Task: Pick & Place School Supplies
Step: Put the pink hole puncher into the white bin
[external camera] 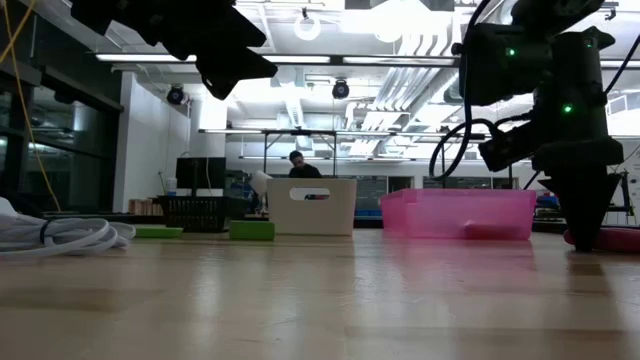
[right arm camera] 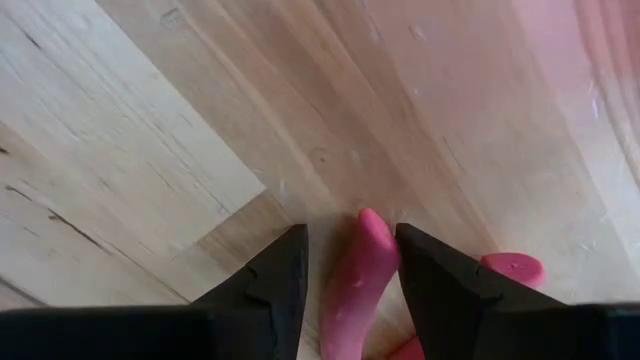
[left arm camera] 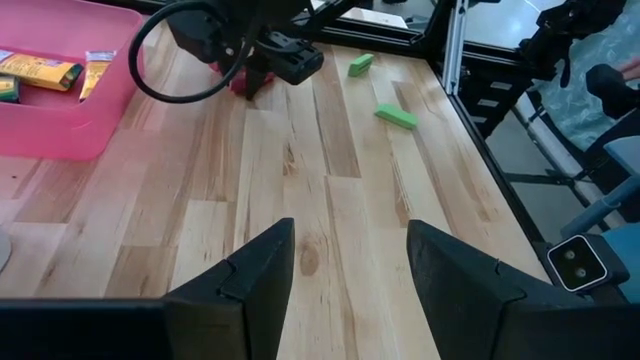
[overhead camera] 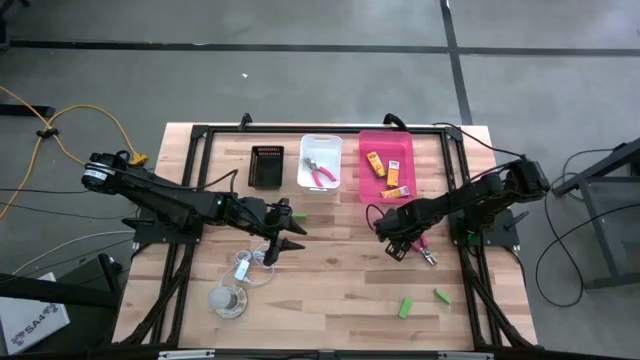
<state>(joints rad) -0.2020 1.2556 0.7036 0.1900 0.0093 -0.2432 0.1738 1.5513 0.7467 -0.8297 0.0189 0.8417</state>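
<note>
A pink-handled scissor-like tool [overhead camera: 425, 253] lies flat on the wooden table, right of centre. My right gripper [right arm camera: 350, 275] points down over it, open. One pink handle [right arm camera: 355, 290] sits between its fingers and the other handle [right arm camera: 512, 266] lies outside them. My left gripper [left arm camera: 350, 265] hangs open above the table's middle left [overhead camera: 283, 243], holding nothing. Two green pieces [overhead camera: 405, 307] [overhead camera: 441, 294] lie near the front right and a third [overhead camera: 299, 215] by the left gripper. Another pink-handled tool [overhead camera: 320, 176] lies in the white bin [overhead camera: 320, 145]. Yellow-orange packets [overhead camera: 375, 163] lie in the pink bin [overhead camera: 385, 140]. My right gripper comes from above with a finger on each side of one pink handle [right arm camera: 365, 240], near its rounded end. The handle lies close against one finger [right arm camera: 420, 270], with a gap to the other. Whether it touches, I cannot tell. The tool lies flat on the table.
A black tray [overhead camera: 266, 165] stands left of the white bin at the back. A coiled white cord [overhead camera: 250, 265] and a pale round disc [overhead camera: 228, 300] lie at the front left. Bare wood lies between the arms. A black frame [overhead camera: 460, 200] runs along the table's edges.
</note>
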